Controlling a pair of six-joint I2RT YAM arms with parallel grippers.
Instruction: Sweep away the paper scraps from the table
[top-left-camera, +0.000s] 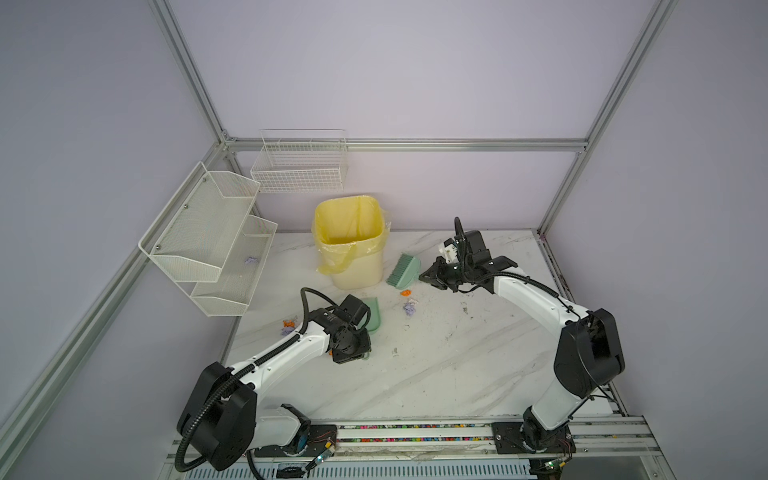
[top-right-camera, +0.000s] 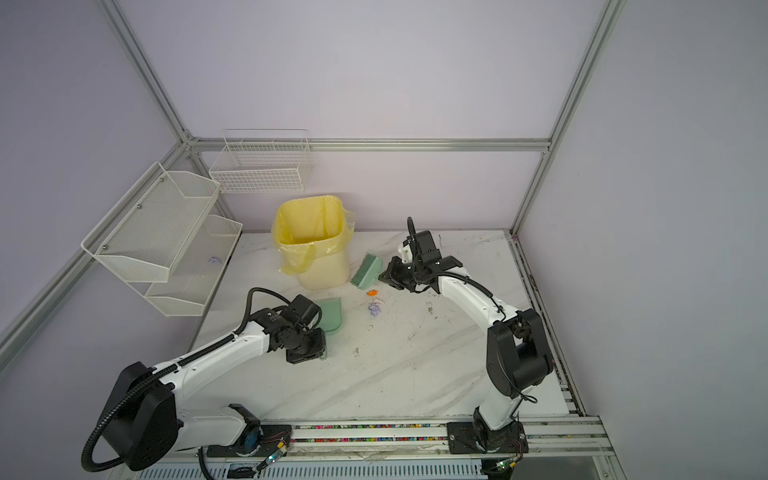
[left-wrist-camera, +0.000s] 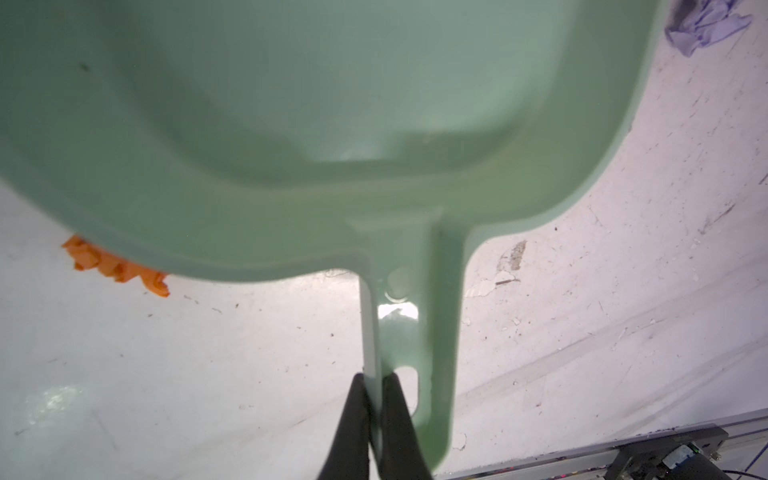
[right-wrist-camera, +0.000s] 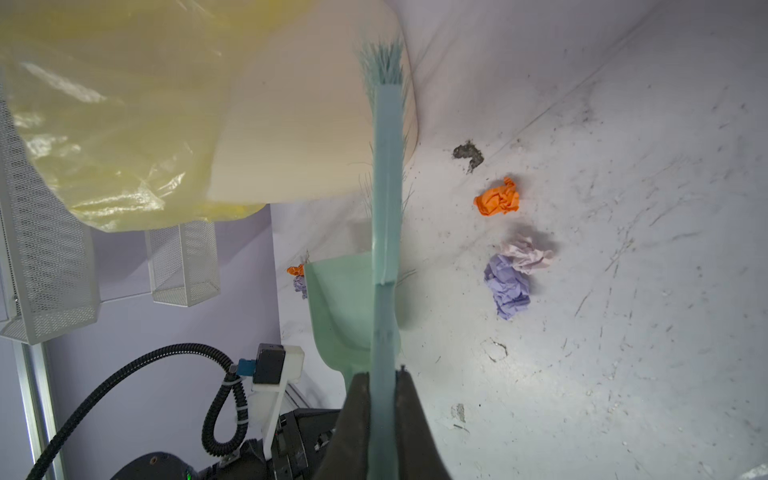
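The left gripper (left-wrist-camera: 372, 384) pinches the pale green plastic dustpan's (left-wrist-camera: 291, 104) handle. The right gripper (right-wrist-camera: 382, 380) pinches the green bristled hand brush (right-wrist-camera: 386, 187). On the white marbled table (top-left-camera: 457, 365), crumpled orange and lilac paper scraps (top-left-camera: 409, 308) lie at the brush's 6 o'clock. More paper scraps (top-left-camera: 286, 330) lie at the dustpan's 9 o'clock, beside the left arm. The cream bin with yellow liner (top-left-camera: 353, 257) crowds the brush's 9 o'clock.

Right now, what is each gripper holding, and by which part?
The left gripper pinches the green dustpan by its handle's end; the right gripper clamps the green brush by its handle.
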